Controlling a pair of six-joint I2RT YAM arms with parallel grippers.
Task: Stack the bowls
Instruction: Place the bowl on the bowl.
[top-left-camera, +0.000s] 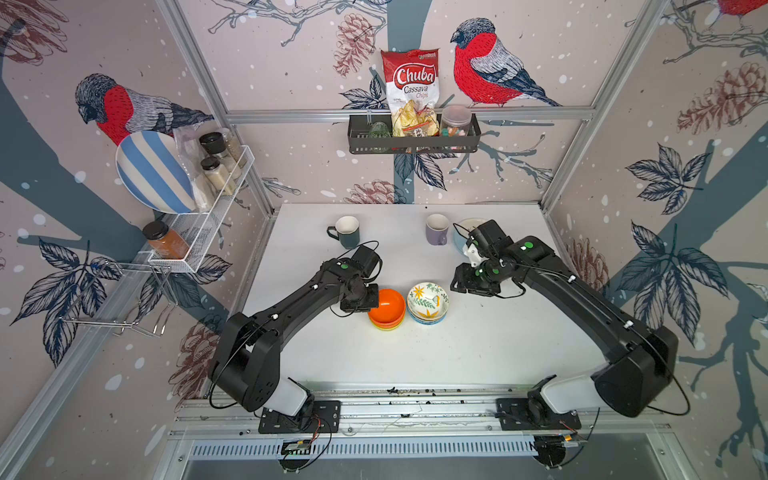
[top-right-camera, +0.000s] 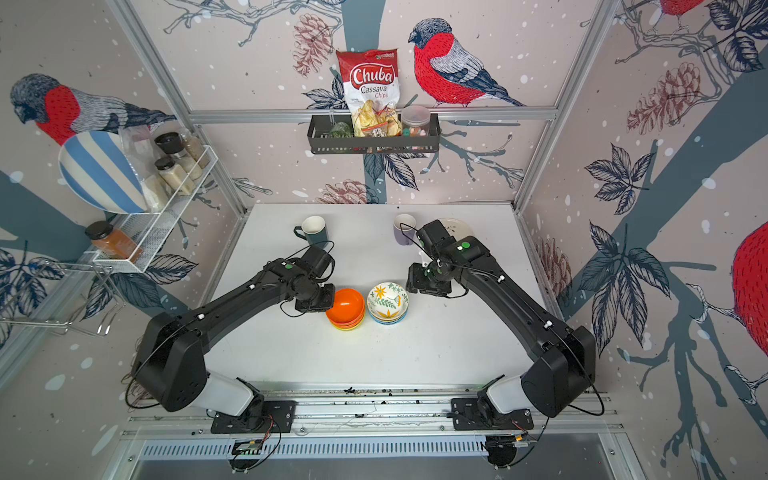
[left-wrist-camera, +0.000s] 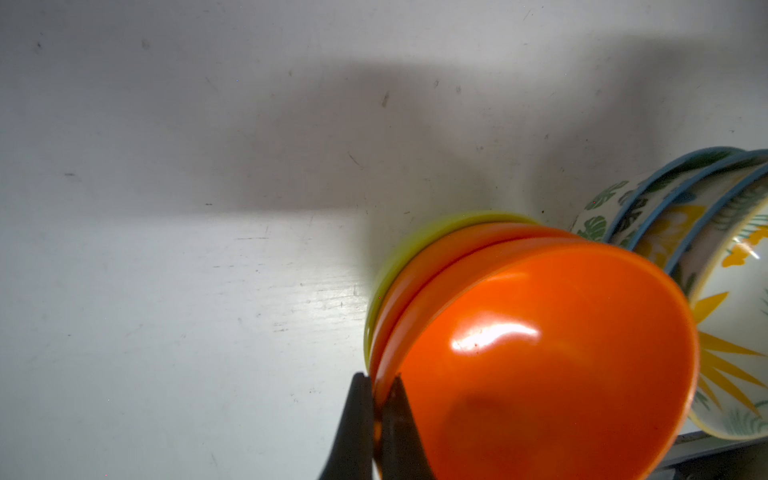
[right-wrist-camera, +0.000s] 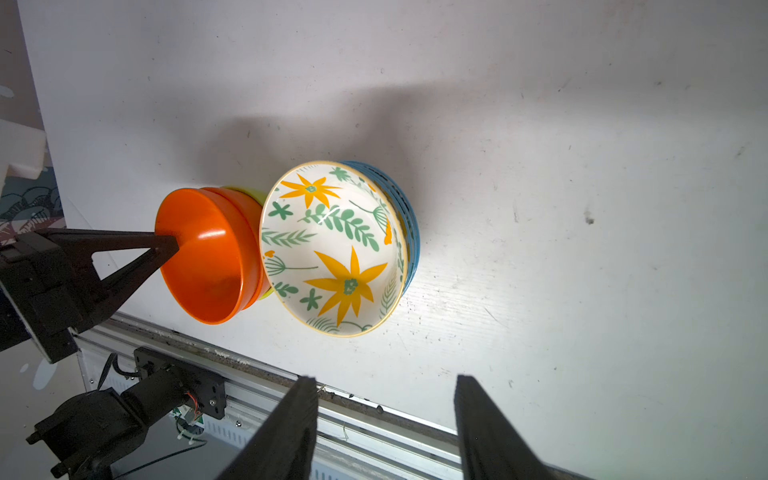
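Left gripper (left-wrist-camera: 378, 380), stretched low toward centre, pinches the rim of the top orange bowl (left-wrist-camera: 540, 353) (right gripper (right-wrist-camera: 386, 378) hovers parted, empty).

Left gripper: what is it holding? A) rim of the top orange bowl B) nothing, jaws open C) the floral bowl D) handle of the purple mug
A: the left wrist view shows the left gripper shut on the rim of the top orange bowl.
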